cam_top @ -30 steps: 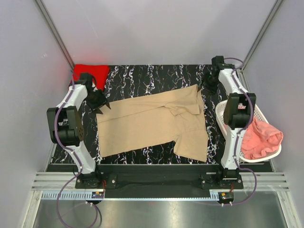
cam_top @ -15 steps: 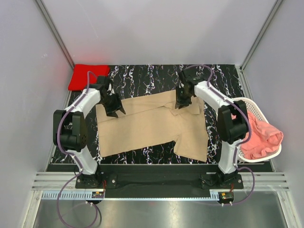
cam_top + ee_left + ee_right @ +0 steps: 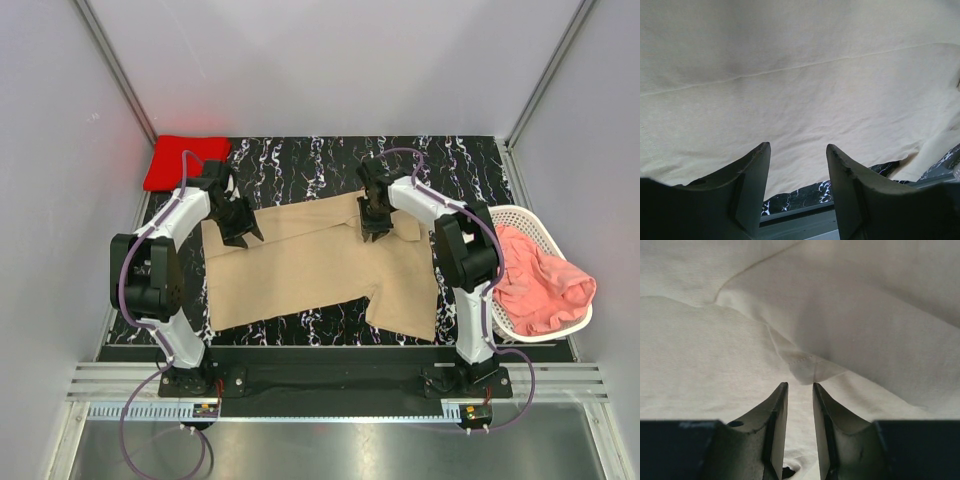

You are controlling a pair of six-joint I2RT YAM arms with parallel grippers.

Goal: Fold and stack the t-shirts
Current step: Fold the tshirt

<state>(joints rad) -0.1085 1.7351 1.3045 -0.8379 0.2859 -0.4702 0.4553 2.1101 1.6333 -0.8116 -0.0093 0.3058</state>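
The tan t-shirt point(image 3: 310, 265) lies spread on the black marbled table point(image 3: 300, 160). My left gripper point(image 3: 242, 230) hovers over its upper left part, jaws part open. In the left wrist view mostly tan cloth shows between the left gripper point(image 3: 797, 145) fingers, and the tan t-shirt point(image 3: 800, 75) lies beyond them. My right gripper point(image 3: 370, 222) sits on the shirt's upper middle by the folded sleeve. In the right wrist view the right gripper point(image 3: 800, 384) jaws stand a narrow gap apart, their tips at a hemmed fold of the tan t-shirt point(image 3: 715, 340). A red t-shirt point(image 3: 178, 160) lies folded at the back left. A pink t-shirt point(image 3: 540, 285) fills the basket.
The white lattice basket point(image 3: 500, 211) stands at the table's right edge, close behind the right arm. Grey walls enclose the table on three sides. A black rail runs along the near edge by the arm bases.
Both arms moved inward over the tan shirt. The right gripper's jaws narrowed and it slid a little further left along the top edge. The left gripper has held still lately.
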